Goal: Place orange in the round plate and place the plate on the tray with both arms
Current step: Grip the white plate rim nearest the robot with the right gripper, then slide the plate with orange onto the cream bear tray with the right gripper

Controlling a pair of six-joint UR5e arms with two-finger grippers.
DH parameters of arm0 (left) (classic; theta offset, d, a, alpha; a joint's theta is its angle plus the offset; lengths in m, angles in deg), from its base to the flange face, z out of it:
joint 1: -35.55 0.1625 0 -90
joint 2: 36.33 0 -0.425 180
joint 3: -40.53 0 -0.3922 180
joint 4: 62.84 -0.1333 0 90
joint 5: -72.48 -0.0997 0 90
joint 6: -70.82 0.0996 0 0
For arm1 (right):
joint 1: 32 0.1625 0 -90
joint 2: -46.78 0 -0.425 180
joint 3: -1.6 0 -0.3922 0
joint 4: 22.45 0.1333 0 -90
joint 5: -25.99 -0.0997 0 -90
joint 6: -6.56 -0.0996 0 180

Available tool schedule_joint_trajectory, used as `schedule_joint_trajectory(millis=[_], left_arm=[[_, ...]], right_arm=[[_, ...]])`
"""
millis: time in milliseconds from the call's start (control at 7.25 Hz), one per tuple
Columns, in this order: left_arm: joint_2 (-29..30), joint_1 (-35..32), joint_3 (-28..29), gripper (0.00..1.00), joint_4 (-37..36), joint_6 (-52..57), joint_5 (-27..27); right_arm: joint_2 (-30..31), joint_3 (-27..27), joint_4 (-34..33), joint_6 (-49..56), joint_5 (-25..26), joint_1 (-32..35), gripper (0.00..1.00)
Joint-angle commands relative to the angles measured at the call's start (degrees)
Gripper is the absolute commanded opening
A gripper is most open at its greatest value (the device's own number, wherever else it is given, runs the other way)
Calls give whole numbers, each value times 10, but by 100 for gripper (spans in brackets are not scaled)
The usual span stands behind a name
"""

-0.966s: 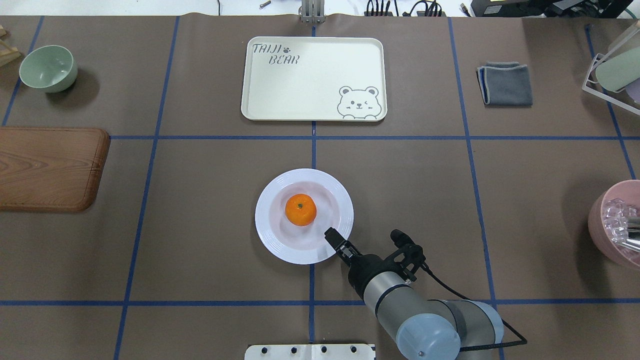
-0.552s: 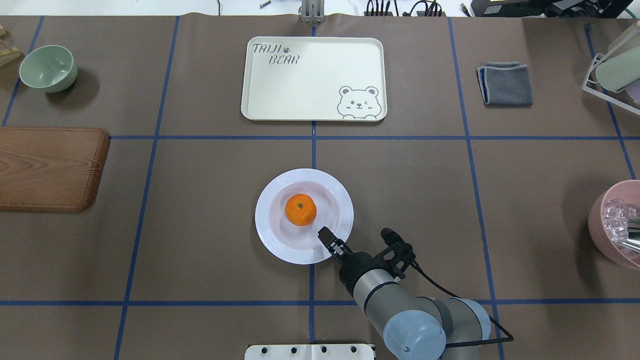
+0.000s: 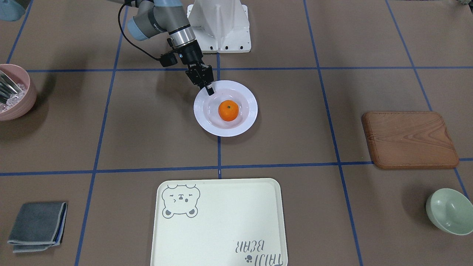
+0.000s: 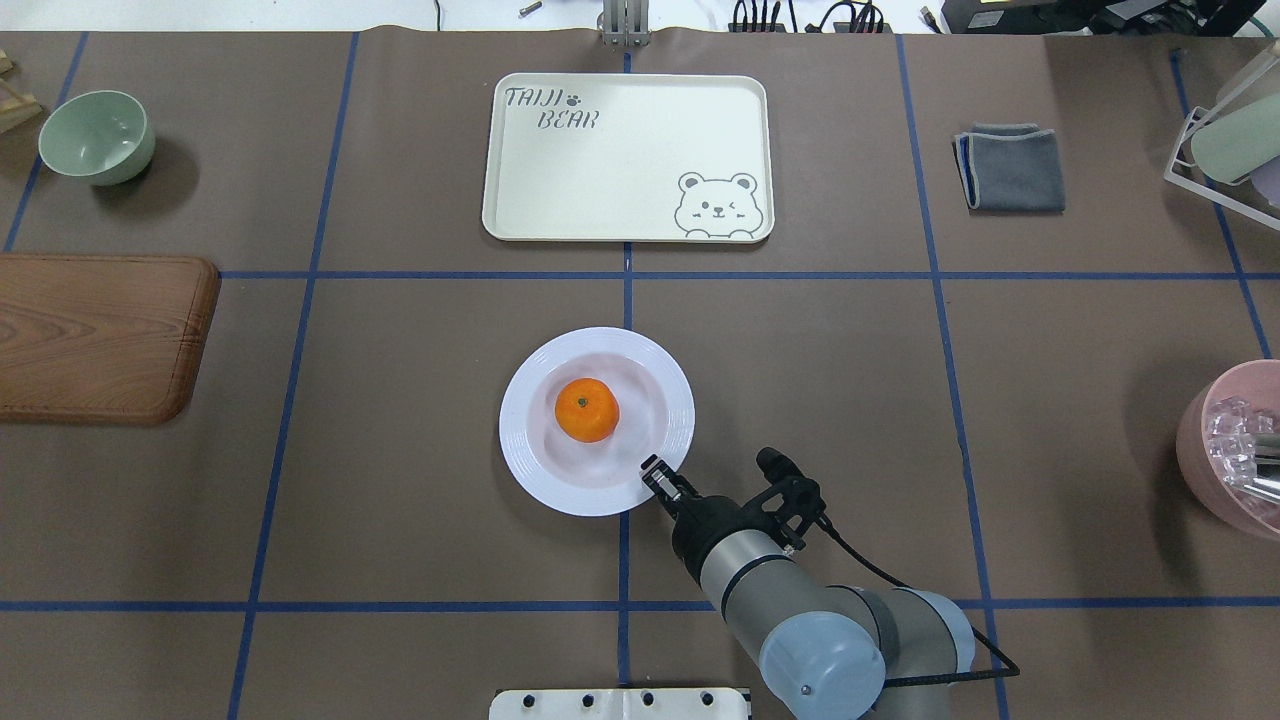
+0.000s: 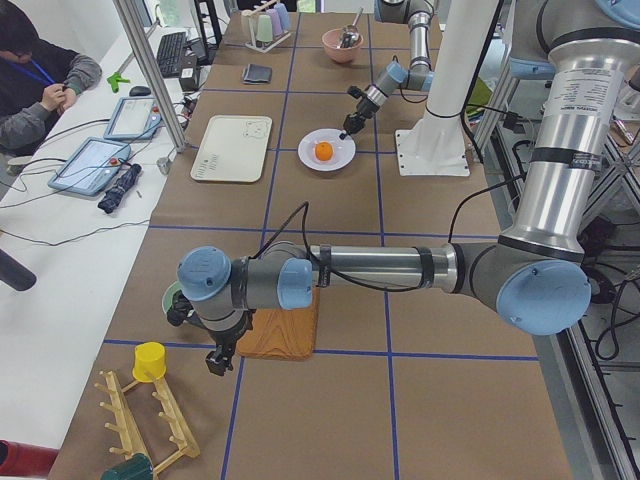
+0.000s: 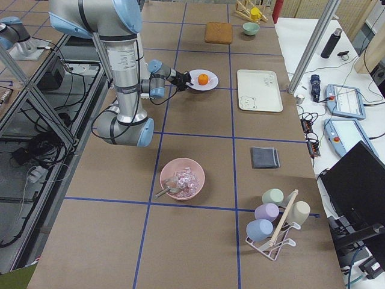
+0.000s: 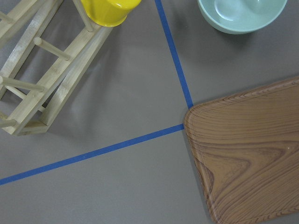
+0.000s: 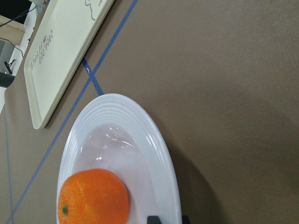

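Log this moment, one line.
orange: in round plate | right tool: at its near rim, grip unclear | round plate: not on tray | left tool: by wooden board

Bright, even overhead light floods the brown desk. Soft shadows pool beside the green bowl and, lower right in the right wrist view, beside the round plate. Faint glare glints in its glossy well. Everything is sharp.

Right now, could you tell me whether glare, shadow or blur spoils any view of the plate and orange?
Overhead exterior: sharp and evenly lit, only a faint sheen in the round plate; the orange is crisp. Right wrist-mounted: small highlights in the well, a broad soft shadow on the table beside the plate. Exterior left: both tiny.
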Motion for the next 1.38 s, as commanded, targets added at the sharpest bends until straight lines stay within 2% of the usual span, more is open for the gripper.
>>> schedule_joint_trajectory(millis=[0,276,690,828,1241], left_arm=[[0,0,-1,98,2,0,0],[0,0,-1,98,2,0,0],[-6,-1,-8,98,-3,-24,2],[-16,0,-23,98,1,-45,8],[-33,-1,-44,98,-1,-63,9]], right_arm=[[-1,19,5,-1,0,8,0],[-1,39,37,-21,6,15,0],[-15,93,42,-22,6,49,0],[-30,99,43,-28,6,62,0],[-52,88,42,-131,19,117,0]])
